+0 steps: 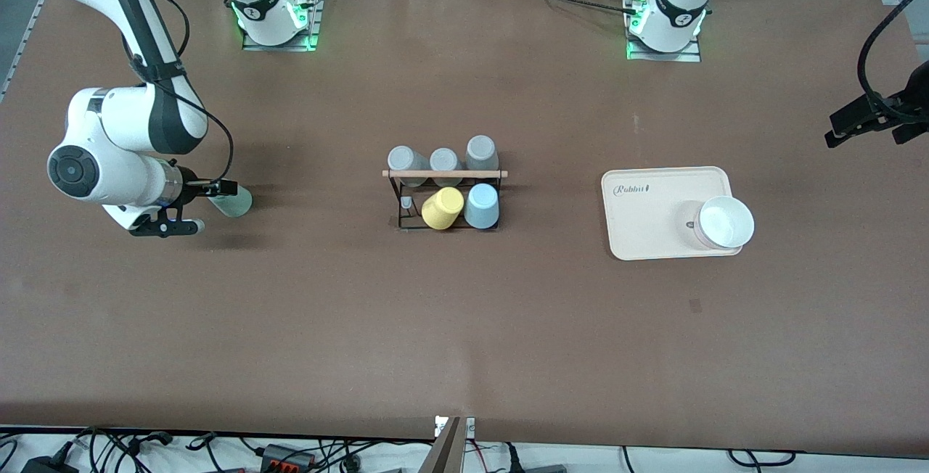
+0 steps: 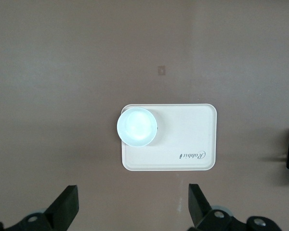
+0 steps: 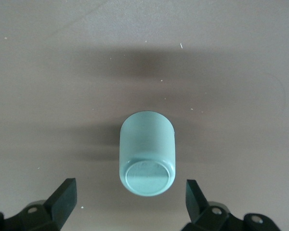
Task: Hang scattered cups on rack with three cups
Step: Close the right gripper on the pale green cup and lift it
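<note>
On the brown worktop (image 1: 464, 328) the black wire rack (image 1: 444, 197) with a light wooden dowel (image 1: 444, 173) across its top stands near the middle. Three grey cups (image 1: 443, 159) sit upside down along its farther row, and in its nearer row a yellow cup (image 1: 442, 208) leans beside a light blue cup (image 1: 482, 205) that is also upside down. The mint green cup (image 3: 147, 151) stands upside down, well apart from the rack toward the right arm's end of the worktop (from the rack it is at about 9 o'clock in the front view). The right pincer (image 3: 130, 199) hangs over this cup with its jaws wide, one black finger (image 3: 62, 197) on each side of the cup and not touching it. The left pincer (image 2: 133, 207) is high over the left arm's end of the worktop, its jaws wide too and holding nothing; this arm waits. Under it lies a cream rectangular tray (image 1: 653, 223) with a wide white cup (image 1: 724, 223) resting on one corner, at about 3 o'clock from the rack.
</note>
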Motion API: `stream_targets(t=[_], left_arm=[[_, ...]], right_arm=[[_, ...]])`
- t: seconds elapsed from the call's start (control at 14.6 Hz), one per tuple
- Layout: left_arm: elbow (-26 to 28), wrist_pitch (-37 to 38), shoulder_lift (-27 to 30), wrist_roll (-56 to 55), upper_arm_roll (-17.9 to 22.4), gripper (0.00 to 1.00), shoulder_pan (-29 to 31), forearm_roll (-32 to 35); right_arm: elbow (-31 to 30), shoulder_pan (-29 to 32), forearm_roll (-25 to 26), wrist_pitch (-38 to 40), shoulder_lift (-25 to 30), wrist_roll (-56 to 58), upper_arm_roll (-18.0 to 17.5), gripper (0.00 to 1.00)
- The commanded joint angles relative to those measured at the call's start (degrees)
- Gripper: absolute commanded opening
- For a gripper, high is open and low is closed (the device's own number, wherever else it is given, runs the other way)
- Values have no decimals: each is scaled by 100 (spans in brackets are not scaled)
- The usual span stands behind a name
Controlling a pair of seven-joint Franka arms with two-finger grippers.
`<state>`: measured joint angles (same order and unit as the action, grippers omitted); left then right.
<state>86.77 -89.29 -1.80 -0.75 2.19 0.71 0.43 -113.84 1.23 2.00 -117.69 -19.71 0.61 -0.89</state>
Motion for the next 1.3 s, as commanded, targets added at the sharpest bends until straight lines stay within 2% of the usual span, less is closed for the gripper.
stream_targets(t=[0.0, 0.41, 0.89, 1.03, 1.24], left_arm=[[95, 61, 136, 119, 10, 100, -9, -70], [-125, 605, 294, 127, -16, 100, -9, -70], [-186, 562, 146, 127, 54, 100, -1, -96], [-186, 562, 75, 119, 80, 100, 35, -393], [-195, 536, 57, 136, 80, 100, 158, -404]], right_arm=[[-42, 123, -33, -175, -103, -43, 10, 100], [-358, 159, -59, -597, -182, -148, 10, 100], [-499, 159, -59, -738, -279, -157, 1, 100], [-490, 150, -59, -738, -297, -157, 1, 100], [-411, 150, -94, -756, -341, -157, 1, 100]])
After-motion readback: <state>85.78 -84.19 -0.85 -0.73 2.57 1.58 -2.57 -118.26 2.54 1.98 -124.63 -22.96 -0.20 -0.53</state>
